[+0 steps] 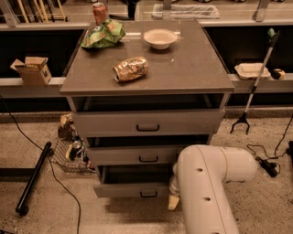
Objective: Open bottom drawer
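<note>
The bottom drawer (pixel 123 189) is the lowest, narrowest grey front of the cabinet, with a small dark bar handle (pixel 148 194). It stands out a little from the cabinet, with a dark gap above it. My white arm (pixel 206 187) comes in from the lower right. My gripper (pixel 173 201) is at the drawer's right end, just right of the handle, mostly hidden behind the arm. The middle drawer (pixel 137 155) and the top drawer (pixel 146 122) are above it.
On the cabinet top (pixel 192 68) lie a crushed can (pixel 131 68), a green bag (pixel 103 34), a red can (pixel 99 12) and a white bowl (pixel 160 38). A wire basket (pixel 68 153), a black pole (pixel 34 178) and cables are on the floor to the left. A reacher tool (pixel 254 87) leans at the right.
</note>
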